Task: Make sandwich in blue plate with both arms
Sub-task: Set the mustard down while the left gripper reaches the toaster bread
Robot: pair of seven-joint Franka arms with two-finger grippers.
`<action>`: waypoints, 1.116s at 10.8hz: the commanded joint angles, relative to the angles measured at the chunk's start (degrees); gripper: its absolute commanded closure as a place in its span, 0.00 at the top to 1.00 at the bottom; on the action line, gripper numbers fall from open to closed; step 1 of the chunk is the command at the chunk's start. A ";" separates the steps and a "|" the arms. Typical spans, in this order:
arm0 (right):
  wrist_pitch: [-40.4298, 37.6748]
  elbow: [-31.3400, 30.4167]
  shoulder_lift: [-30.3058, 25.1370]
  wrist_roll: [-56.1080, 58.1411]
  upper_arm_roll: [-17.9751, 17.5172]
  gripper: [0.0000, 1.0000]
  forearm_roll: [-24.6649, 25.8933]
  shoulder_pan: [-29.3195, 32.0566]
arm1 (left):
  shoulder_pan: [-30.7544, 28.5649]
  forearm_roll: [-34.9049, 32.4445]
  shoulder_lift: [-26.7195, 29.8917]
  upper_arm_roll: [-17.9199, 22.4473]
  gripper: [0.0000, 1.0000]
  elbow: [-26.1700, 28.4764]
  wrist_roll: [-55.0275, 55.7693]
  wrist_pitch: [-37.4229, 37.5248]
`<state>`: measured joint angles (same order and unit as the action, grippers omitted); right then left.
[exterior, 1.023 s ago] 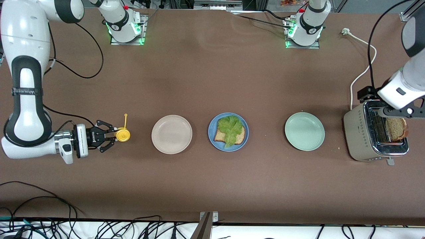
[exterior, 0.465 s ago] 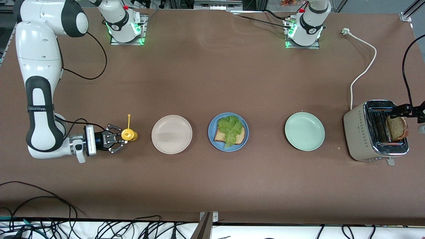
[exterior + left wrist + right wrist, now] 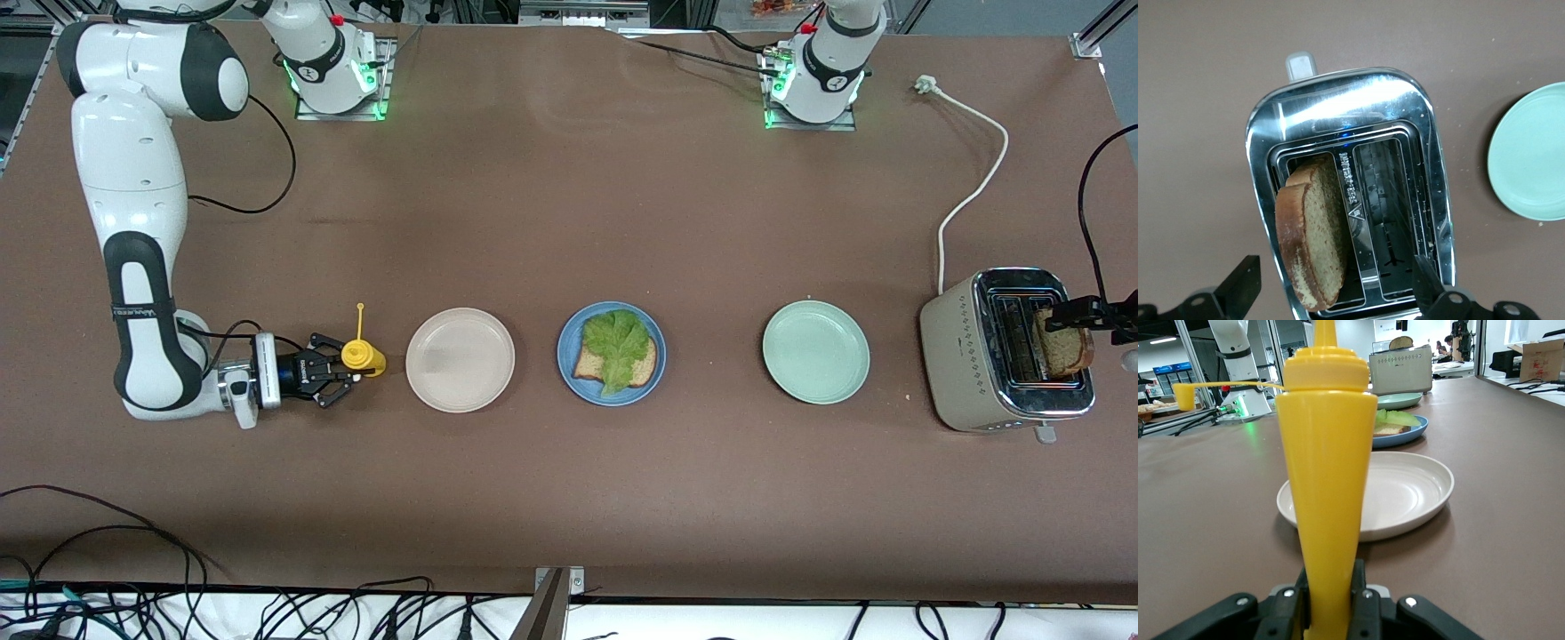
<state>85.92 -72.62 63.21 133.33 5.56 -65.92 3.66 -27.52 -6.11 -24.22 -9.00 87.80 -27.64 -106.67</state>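
Carrying the yellow squeeze bottle (image 3: pixel 364 357) upright, spout up, the right tool (image 3: pixel 336 380) has slid toward the beige-white plate (image 3: pixel 460 359), fingers clamped on its base. On the blue plate (image 3: pixel 611 354) at mid-bench lies one bread slice (image 3: pixel 591 363) under lettuce (image 3: pixel 620 343). Over the toaster (image 3: pixel 1007 350), the left tool (image 3: pixel 1338 293) hangs with fingers apart astride the second slice (image 3: pixel 1313 237), which stands on edge in a slot.

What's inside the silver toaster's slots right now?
In the silver toaster, one slot holds a brown wholegrain bread slice sticking up at a tilt; its lower end is hidden in the slot. The other slot looks empty, though its bottom is dark.
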 commanded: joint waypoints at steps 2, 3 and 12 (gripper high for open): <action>1.09 1.52 1.83 3.68 -0.90 0.00 -1.06 1.00 | -3.68 4.97 -4.59 -0.67 0.89 -2.81 -1.89 0.24; 1.00 1.61 1.74 3.69 -0.64 0.09 -0.97 1.00 | -3.77 4.97 -5.48 -0.59 0.70 -3.42 -1.28 0.24; -2.07 6.62 -1.67 -9.02 14.19 1.00 4.46 -1.27 | -5.00 6.73 -4.61 -0.67 0.00 -4.65 1.98 1.02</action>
<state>85.43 -68.35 63.41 131.30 15.10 -65.04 4.46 -32.08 -0.04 -28.93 -9.14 85.84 -25.96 -106.98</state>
